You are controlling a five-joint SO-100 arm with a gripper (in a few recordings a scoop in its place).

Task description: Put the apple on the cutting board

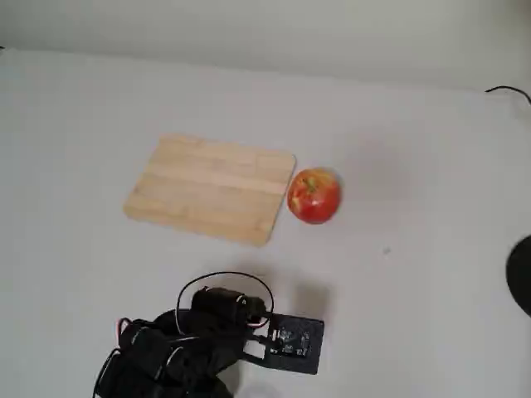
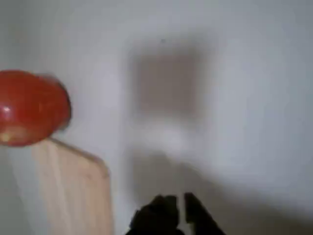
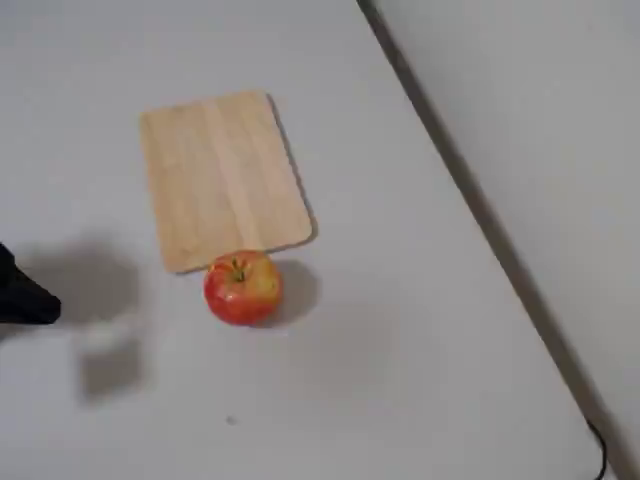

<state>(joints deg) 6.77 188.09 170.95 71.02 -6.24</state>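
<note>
The red apple (image 1: 314,196) with yellowish patches rests on the white table just off the right short edge of the light wooden cutting board (image 1: 211,189). In another fixed view the apple (image 3: 242,287) sits against the near end of the board (image 3: 222,178), stem up. The wrist view has the apple (image 2: 29,107) at far left above a corner of the board (image 2: 73,191). My black gripper (image 2: 178,201) is low in that view, fingers close together and holding nothing, well away from the apple. Its tip (image 3: 35,303) pokes in at the left edge of the other fixed view. My arm (image 1: 207,336) is folded at the bottom.
The table's far edge (image 3: 470,200) runs diagonally at the right. A black cable (image 1: 510,89) lies at the top right corner, and a dark round object (image 1: 523,274) cuts in at the right edge. Open tabletop surrounds the board and apple.
</note>
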